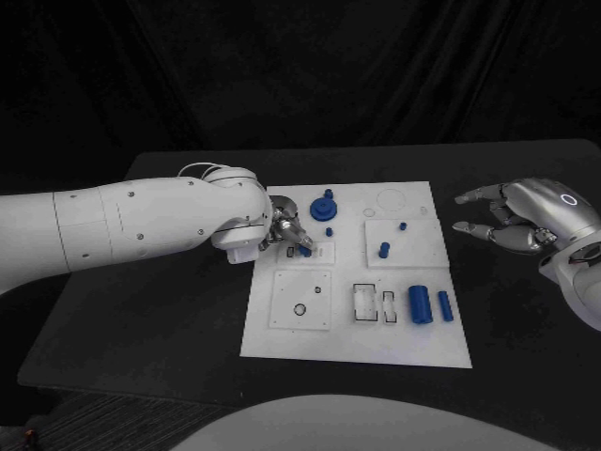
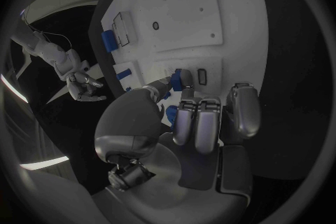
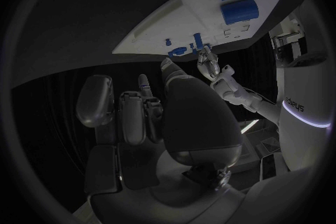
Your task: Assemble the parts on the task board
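Pinching a blue part [image 2: 176, 79], left hand [image 2: 199, 117] fingers; right hand [image 1: 524, 218] spread, empty.

left hand [image 1: 285, 232] pinches with fingertips; right hand [image 1: 524, 217] hovers, fingers apart.

Arms: white smooth shells w/ small dark screws. Left hand [image 1: 285, 231] and right hand [image 1: 524, 218]: silver metallic, segmented fingers. Thin white cables [image 1: 206, 170] at left wrist.

Right hand [image 3: 150, 115] empty, fingers apart, task board [image 3: 175, 19], blue parts [image 3: 239, 11]
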Tool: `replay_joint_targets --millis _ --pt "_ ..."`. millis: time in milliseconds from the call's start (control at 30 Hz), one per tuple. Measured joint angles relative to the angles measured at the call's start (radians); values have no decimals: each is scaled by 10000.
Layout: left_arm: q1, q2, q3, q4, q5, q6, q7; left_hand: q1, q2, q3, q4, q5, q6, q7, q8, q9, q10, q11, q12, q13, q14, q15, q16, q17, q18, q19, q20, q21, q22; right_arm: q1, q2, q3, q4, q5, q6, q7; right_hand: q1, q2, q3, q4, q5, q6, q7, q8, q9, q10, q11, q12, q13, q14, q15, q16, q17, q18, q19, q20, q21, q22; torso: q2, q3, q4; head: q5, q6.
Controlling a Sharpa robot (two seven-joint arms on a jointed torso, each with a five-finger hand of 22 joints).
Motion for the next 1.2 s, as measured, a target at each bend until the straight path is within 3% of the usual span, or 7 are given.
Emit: replay_joint_targets --millis 167,333,800,1167,1200 --pt "0 0 1 0 -1 -1 3 0 0 0 0 -40 1 2 -32 12 0 0 0 0 0 0 0 0 0 0 0 0 0 -8 0 0 -4 0 2 0 0 0 0 0 0 0 0 0 0 0 0 0 0 0 0 1 0 0 0 0 0 -1 1 -1 2 0 -6" --pt "0 2 -1 -8 -4 -1 8 0 0 -215 74 -406 1 3 -35 30 0 0 0 0 0 0 0 0 0 0 0 -39 0 -14 0 0 -5 0 4 -1 0 0 0 0 0 0 0 0 1 0 0 0 -1 0 0 1 0 1 0 0 0 -1 3 -1 7 -14 -26" --pt "0 27 2 -46 -24 27 7 -484 -204 -1860 1035 -1606 38 84 -34 24 33 32 0 0 3 4 0 0 -1 21 20 -170 0 -30 13 0 -10 0 8 -2 0 0 0 0 0 0 0 0 1 0 0 0 -1 0 0 2 0 1 0 0 0 6 12 -1 2 -3 -28" --pt "-1 31 7 -52 -33 46 7 -543 -220 -2060 1141 -1638 87 133 -34 19 33 32 0 0 36 36 0 0 0 37 36 -206 0 -46 11 0 -15 0 14 -2 0 0 0 0 0 0 0 0 2 0 0 0 -1 0 0 2 0 0 0 0 0 5 12 3 3 -25 -48" --pt "-1 31 7 -53 -34 46 13 -513 -191 -2085 1116 -1508 87 133 -34 26 33 32 0 0 36 36 0 -1 -1 37 37 -207 -1 -48 10 0 -16 0 15 -2 0 0 0 0 0 -1 0 0 2 0 0 0 -1 0 0 2 0 1 0 0 0 5 12 4 3 -25 -49"
